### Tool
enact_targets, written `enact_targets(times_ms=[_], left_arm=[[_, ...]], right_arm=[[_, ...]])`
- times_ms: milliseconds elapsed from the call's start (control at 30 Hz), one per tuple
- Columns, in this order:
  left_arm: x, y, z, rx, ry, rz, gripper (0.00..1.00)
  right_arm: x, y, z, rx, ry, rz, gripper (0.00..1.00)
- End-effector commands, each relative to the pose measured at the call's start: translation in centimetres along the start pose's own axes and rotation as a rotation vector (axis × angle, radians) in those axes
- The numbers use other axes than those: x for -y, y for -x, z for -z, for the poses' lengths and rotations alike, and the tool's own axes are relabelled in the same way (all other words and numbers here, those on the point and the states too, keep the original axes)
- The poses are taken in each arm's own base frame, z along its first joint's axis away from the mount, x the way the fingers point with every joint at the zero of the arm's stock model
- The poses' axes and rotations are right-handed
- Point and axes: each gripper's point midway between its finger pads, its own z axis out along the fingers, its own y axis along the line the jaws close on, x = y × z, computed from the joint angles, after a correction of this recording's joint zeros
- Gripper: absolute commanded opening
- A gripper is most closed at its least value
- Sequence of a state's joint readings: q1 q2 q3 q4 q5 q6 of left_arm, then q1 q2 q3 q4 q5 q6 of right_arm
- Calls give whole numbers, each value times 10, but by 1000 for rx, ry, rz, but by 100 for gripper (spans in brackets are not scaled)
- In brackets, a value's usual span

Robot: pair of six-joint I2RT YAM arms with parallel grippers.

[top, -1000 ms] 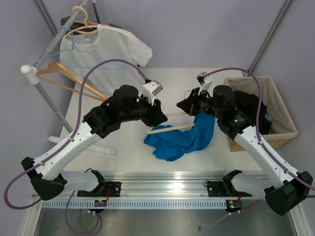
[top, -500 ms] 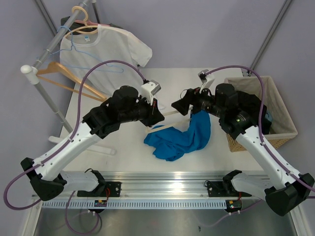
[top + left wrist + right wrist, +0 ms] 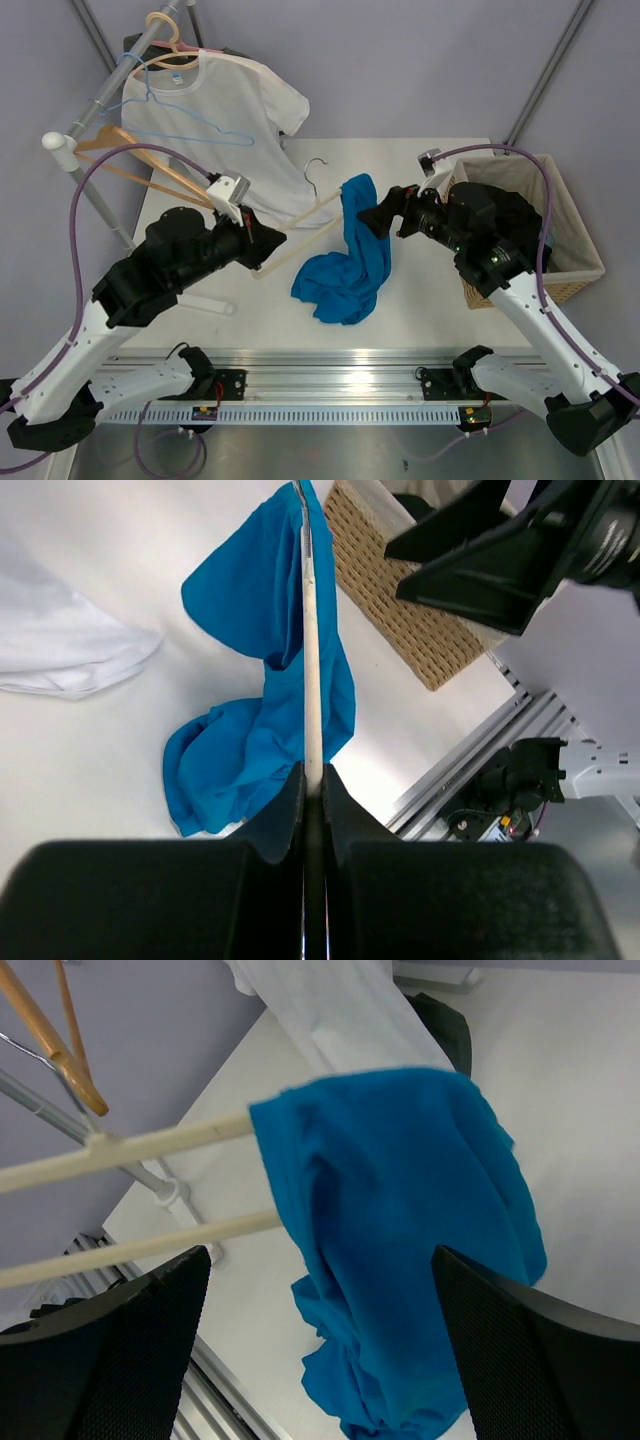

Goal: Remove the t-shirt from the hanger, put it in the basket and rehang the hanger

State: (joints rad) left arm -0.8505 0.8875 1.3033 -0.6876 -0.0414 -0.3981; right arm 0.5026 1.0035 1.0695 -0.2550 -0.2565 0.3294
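Far left, a white tee (image 3: 215, 100) is hung on the rack (image 3: 62, 143). Next over, the left tool (image 3: 257, 238) is clamped tight on the near end of a wooden hanger (image 3: 298, 248), which is held tilted above the surface (image 3: 420, 290). The blue t-shirt (image 3: 352, 265) is draped over the hanger's far end, so it's not off yet, and its lower part is bunched up on the surface. Just beside it, the right tool (image 3: 383, 215) is held with fingers spread wide, nothing gripped. A wicker basket (image 3: 572, 250) is parked at the far right.
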Motion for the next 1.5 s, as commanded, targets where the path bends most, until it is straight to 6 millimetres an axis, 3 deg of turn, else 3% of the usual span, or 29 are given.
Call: enact_targets(times_ms=[0,133,267,300,400,467,500,600,700,733,800,833,867,900,1067,1100,1233,1367,1467], left_arm=[[-3,31,15,152,32,58,0],[-3,44,39,227,24,86,0],[-11,50,57,289,51,123,0],[-11,48,57,289,49,124,0],[-9,47,60,292,34,137,0],[-9,48,61,300,33,143,0],[-8,47,62,301,27,146,0],[-5,47,63,302,4,152,0],[-2,47,67,307,-11,150,0],[-3,47,68,306,-9,147,0],[-7,45,71,313,3,140,0],[-7,44,72,310,5,138,0],[-8,42,72,303,5,136,0],[-8,40,72,297,4,127,0],[-6,26,74,243,-18,97,0],[-4,23,75,230,-31,85,0],[-11,9,80,178,-7,56,0],[-29,2,91,177,74,36,0],[-40,2,101,192,127,23,0]], right_arm=[[2,-19,-7,-17,33,-28,98],[11,-40,-17,-61,27,-51,92],[21,-58,-40,-113,24,-75,70],[21,-61,-45,-122,39,-78,69],[24,-75,-63,-155,66,-87,69],[23,-81,-79,-169,84,-70,75],[25,-84,-84,-175,68,-58,84],[33,-95,-101,-204,19,-51,88],[50,-103,-113,-215,-49,-54,66],[56,-104,-115,-217,-77,-50,45],[75,-101,-114,-221,-160,-54,23],[82,-97,-113,-217,-186,-57,22],[88,-90,-109,-216,-214,-58,2],[105,-81,-104,-197,-277,-67,0],[150,-30,-71,-139,-437,-96,0],[169,-20,-62,-116,-483,-121,0],[202,5,-44,-48,-556,-242,0],[223,19,-29,14,-643,-302,0],[221,29,-26,38,-635,-316,0]])
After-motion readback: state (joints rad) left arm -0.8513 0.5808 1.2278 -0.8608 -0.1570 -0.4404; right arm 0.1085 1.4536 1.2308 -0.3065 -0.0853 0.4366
